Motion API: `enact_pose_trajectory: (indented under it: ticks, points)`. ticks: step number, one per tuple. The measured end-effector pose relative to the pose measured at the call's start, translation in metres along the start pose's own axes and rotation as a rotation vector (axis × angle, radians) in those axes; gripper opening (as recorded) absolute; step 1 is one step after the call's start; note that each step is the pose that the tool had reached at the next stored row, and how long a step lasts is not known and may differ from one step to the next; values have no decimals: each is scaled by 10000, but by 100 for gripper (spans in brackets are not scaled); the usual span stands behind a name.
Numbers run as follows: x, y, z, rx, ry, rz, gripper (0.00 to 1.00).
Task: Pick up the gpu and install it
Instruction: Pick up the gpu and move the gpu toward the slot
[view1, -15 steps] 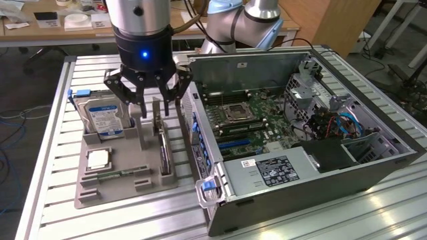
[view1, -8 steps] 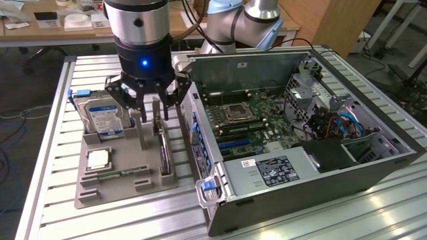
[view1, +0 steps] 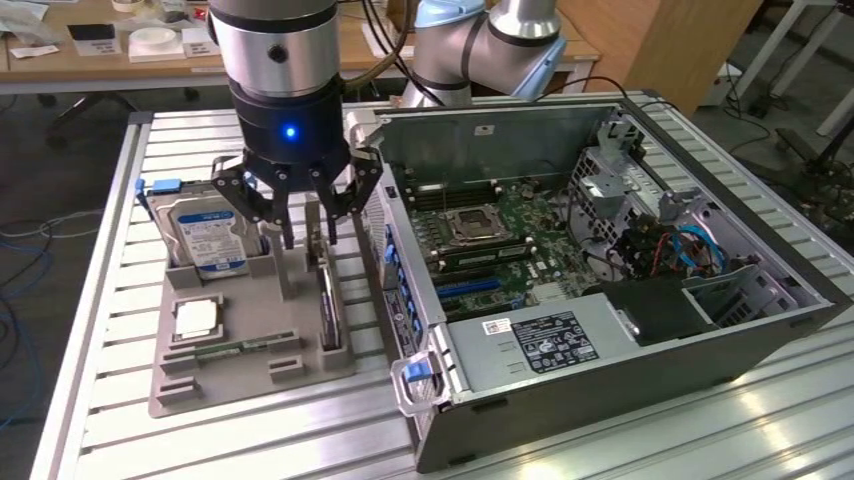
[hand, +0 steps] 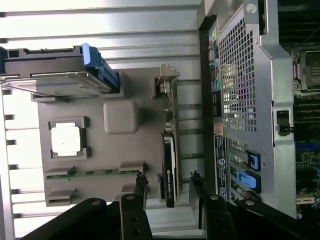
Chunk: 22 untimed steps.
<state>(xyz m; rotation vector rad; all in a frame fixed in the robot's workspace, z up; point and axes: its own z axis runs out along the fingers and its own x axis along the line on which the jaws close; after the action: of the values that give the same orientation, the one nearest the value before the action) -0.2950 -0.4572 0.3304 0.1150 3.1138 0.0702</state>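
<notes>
Obs.: gpu (view1: 328, 300) stands on its long edge in a slot of the grey parts tray (view1: 254, 385), on the side of the tray nearest the open computer case (view1: 601, 340). The tray sits on the slatted tabletop (view1: 267, 440). The silver end bracket (hand: 168, 80) is at one end of the card and the dark board runs away from it. Card not yet lifted. Hand (view1: 322, 238) hangs over the card with its jaws wide apart, one of its fingers (hand: 141, 186) to each face and a visible gap on both sides; it holds nothing. Handling, judged: the card looks light and rigid, a thin flat board, so it should lift easily but would not forgive bending or a skewed pull out of the slot. The faces likely carry components and a smooth cover, so pads could slip or press on something fragile. The connector edge is presumably down in the slot and best left untouched. Best hold appears to be square across the two flat faces, near mid-length along the upper edge, so the card hangs level. The bracket end is stiffer but off-centre. Hard drive (view1: 200, 235) and memory stick (view1: 240, 348) share the tray, apart from the jaws.
</notes>
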Motion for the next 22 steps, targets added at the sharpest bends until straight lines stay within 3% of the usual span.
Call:
enact_pose_trajectory:
  ticks: [5, 13, 22]
  points:
    - [-31, 1, 22, -2, 0, -1, 47]
    - [-30, -5, 157, 0, 0, 0, 47]
    - [-38, -7, 212, -1, 2, -2, 47]
